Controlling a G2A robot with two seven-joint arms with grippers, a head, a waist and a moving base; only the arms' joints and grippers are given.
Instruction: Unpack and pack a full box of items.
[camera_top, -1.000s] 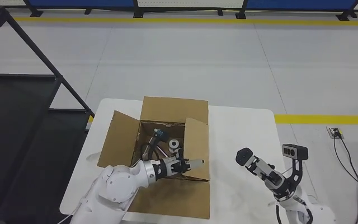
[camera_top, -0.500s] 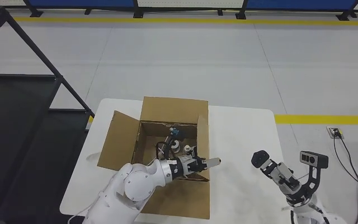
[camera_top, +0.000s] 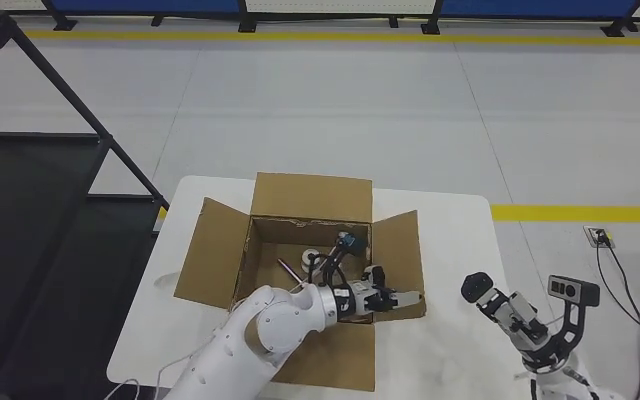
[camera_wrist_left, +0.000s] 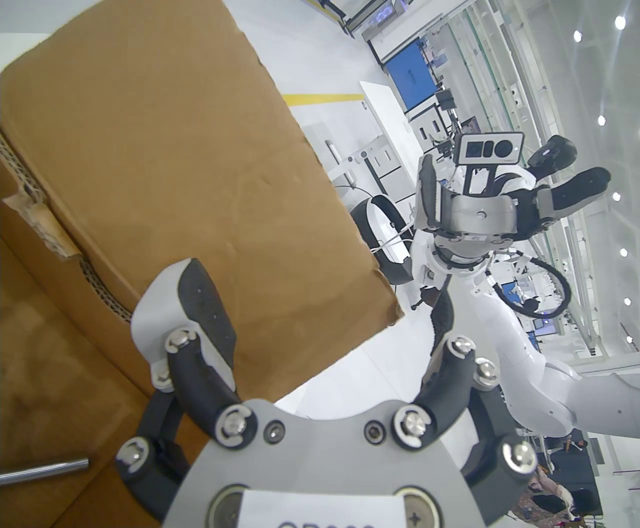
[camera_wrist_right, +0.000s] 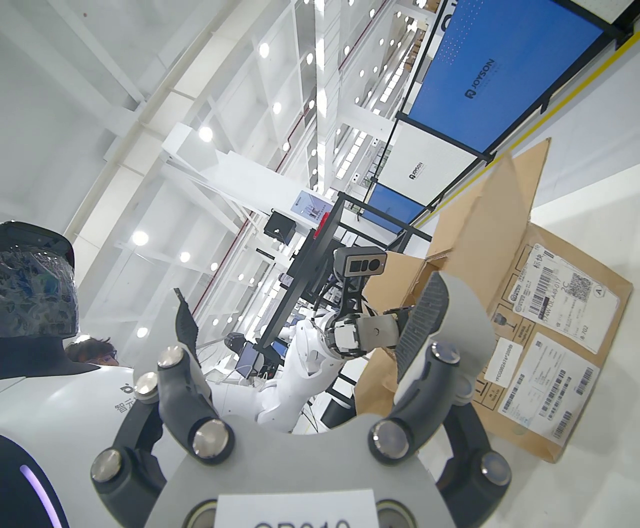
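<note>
2 grippers here, is either one holding anything? (A)

Nope. The left gripper (camera_wrist_left: 317, 285) is gaping wide and gripping nothing. A flap (camera_wrist_left: 175, 150) of the box (camera_top: 310, 190) is sitting right behind 1 of its fingers (camera_wrist_left: 200, 310), can't tell if they're touching. (B)

And the other? (A)

The right gripper (camera_wrist_right: 307, 295) is also spreading wide and carrying nothing. The box is sitting well apart from it, out past its fingertips, on the white table (camera_top: 450, 230). (B)
</note>
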